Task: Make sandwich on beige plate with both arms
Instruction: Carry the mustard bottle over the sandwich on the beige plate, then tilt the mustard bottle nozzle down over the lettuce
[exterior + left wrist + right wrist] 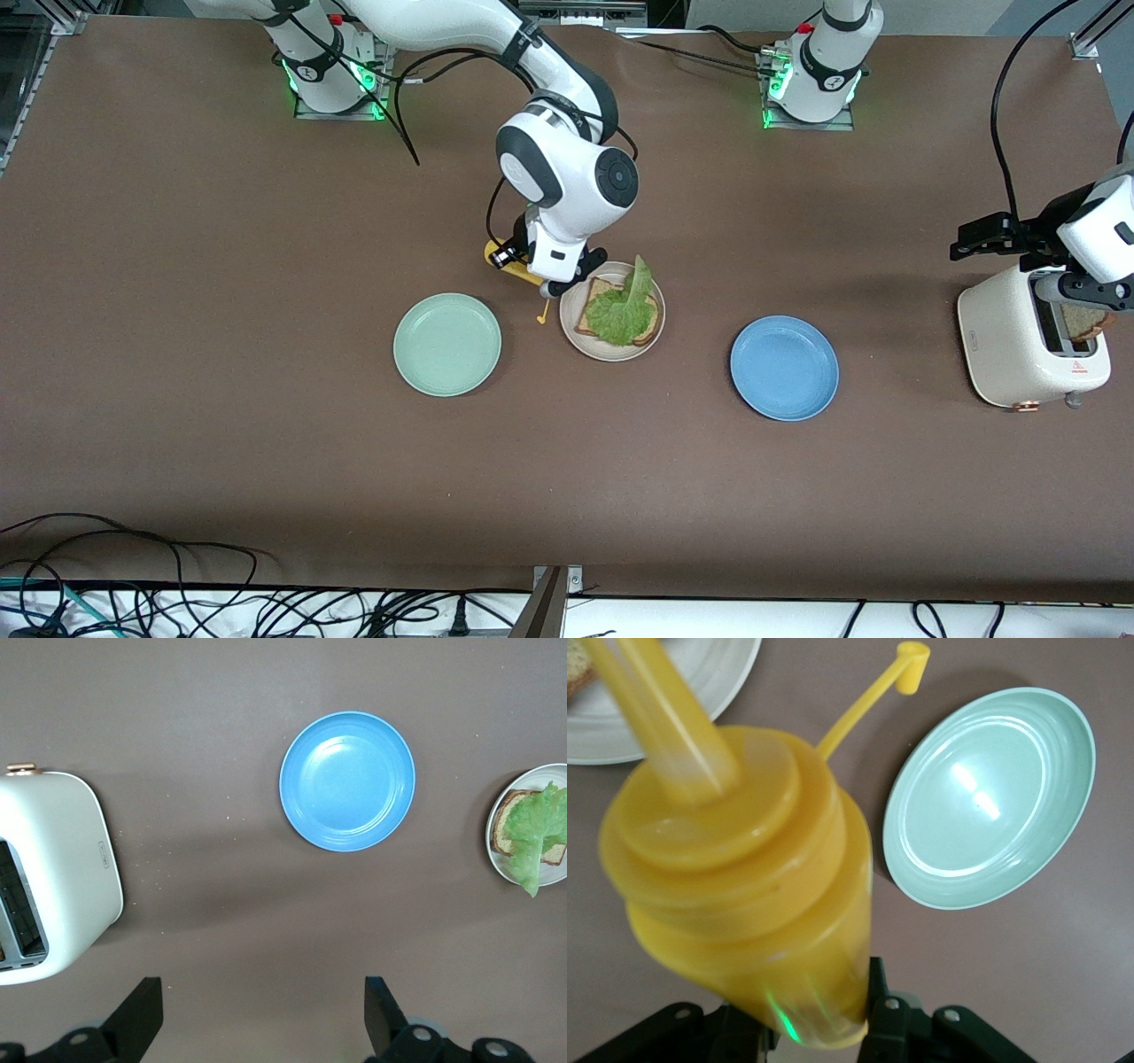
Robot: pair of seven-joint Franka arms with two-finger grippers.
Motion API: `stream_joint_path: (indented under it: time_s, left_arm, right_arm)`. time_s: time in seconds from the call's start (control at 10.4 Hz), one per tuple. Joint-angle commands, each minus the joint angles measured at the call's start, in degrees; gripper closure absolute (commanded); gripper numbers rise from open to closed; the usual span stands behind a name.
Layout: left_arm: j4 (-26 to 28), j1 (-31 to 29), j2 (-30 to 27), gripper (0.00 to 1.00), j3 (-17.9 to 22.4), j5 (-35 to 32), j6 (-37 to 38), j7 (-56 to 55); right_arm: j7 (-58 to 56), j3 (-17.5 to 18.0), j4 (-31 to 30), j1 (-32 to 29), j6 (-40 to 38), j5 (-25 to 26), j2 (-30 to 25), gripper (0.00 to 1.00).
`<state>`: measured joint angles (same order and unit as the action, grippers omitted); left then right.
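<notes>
Right gripper point(532, 266) fingers clamp yellow plastic squeeze bottle point(744, 895) beside round beige plate point(580, 344) — left gripper point(257, 1010) fingers wide over brown surface point(266, 904).

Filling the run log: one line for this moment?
right gripper: shut on yellow squeeze bottle, beside beige plate | plate: bread, lettuce | left gripper: open, near toaster

Right gripper point(551, 282), clamped on a yellow squeeze bottle point(749, 895), crowded the beige plate point(580, 341) edge between it and the mint plate point(447, 344). Open table around the blue plate point(347, 780). Left gripper point(1076, 297), fingers spread, over the toaster point(1010, 346).
</notes>
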<state>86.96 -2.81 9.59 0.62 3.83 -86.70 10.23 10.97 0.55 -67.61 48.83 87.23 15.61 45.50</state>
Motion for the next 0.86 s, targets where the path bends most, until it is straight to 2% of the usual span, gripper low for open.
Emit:
stream_joint_path:
  time_s: [0.0,0.38,0.77]
  left_arm:
    - [0.05,-0.09,-0.36,0.0,0.0,1.18,0.83,-0.39]
    - [0.05,-0.09,-0.36,0.0,0.0,1.18,0.92,-0.39]
    - [0.05,-0.09,-0.27,0.0,0.0,1.18,0.92,-0.39]
  right_arm:
    - [0.19,-1.69,5.9,2.85,-2.33,1.09,4.5,1.0]
    - [0.01,-4.59,9.51,7.59,-1.89,1.44,10.91,1.0]
    - [-1.22,-6.52,9.52,9.7,-3.37,1.44,12.68,1.0]
